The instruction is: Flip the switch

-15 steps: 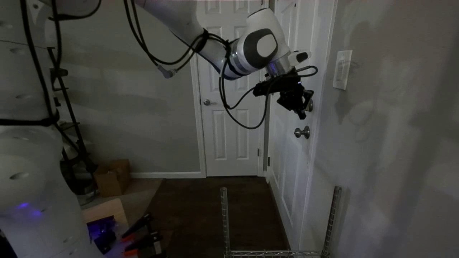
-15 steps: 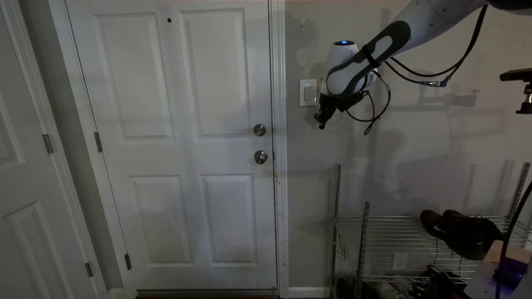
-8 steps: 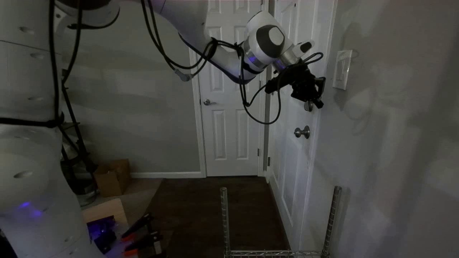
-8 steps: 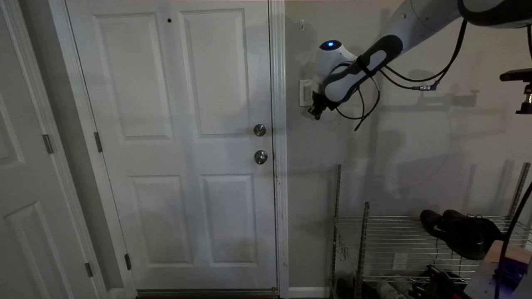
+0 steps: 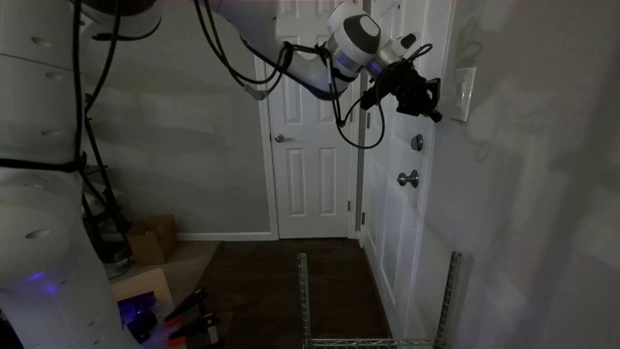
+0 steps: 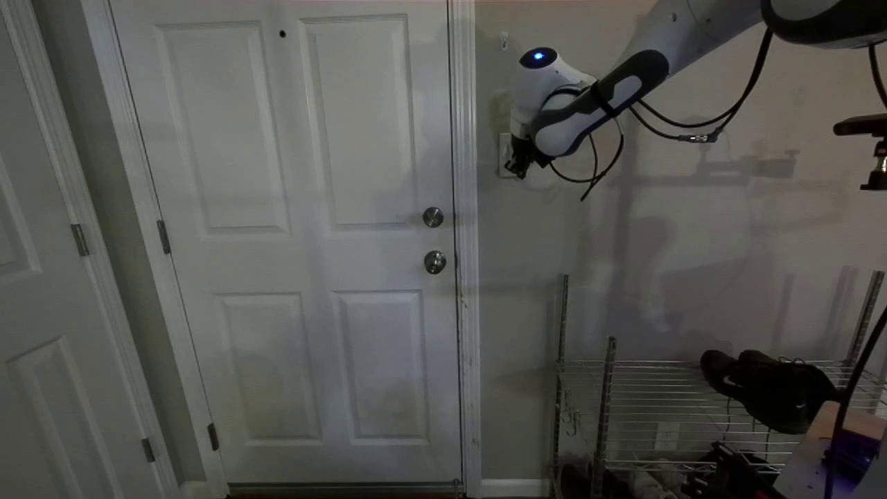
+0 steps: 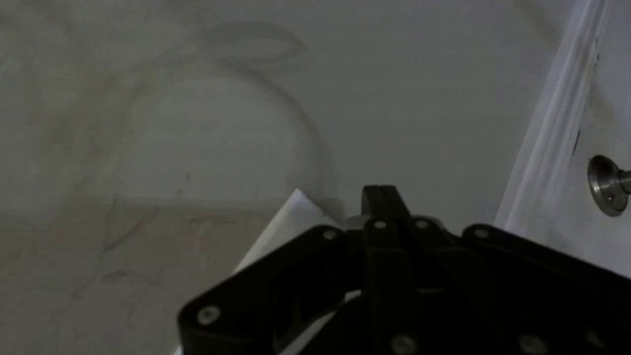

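Black gripper [image 5: 437,115] clenched, near the white switch plate [image 5: 464,94] on the wall [image 5: 523,194].
In an exterior view I see the plate mounted upright beside the white door [image 5: 387,208]; the gripper angles down just beside it. In an exterior view the gripper overlaps part of the plate; dark shoes [image 6: 769,388] lie on a wire rack [image 6: 604,416], lower down. In the wrist view the fingertips [image 7: 373,199] meet in front of the plate; one white corner shows past them. Whether gripper and plate touch, I can't tell.
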`<state>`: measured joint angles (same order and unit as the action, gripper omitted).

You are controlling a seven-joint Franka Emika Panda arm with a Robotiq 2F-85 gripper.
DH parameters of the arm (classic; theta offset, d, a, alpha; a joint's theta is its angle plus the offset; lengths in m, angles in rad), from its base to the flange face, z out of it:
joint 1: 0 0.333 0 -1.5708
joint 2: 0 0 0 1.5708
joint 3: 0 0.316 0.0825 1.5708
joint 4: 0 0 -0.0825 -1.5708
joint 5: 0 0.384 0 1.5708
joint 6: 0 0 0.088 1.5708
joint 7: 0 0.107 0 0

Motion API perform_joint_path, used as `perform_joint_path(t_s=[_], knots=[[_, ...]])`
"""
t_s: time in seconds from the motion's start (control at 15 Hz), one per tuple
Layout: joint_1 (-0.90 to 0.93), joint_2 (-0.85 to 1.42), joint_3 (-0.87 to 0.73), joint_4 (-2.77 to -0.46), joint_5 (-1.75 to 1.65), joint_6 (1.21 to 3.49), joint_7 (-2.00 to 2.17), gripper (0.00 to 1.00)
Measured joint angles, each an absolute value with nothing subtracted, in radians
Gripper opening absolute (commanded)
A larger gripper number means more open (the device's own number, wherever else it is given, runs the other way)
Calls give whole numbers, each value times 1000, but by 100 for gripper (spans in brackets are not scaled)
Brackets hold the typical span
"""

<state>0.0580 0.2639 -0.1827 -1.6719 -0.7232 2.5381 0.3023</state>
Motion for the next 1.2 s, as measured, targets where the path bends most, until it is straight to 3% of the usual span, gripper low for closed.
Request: perform_joint_path(t_s=[1.2], knots=[[68,268,-166,-1576,-1020,2459,424,1]])
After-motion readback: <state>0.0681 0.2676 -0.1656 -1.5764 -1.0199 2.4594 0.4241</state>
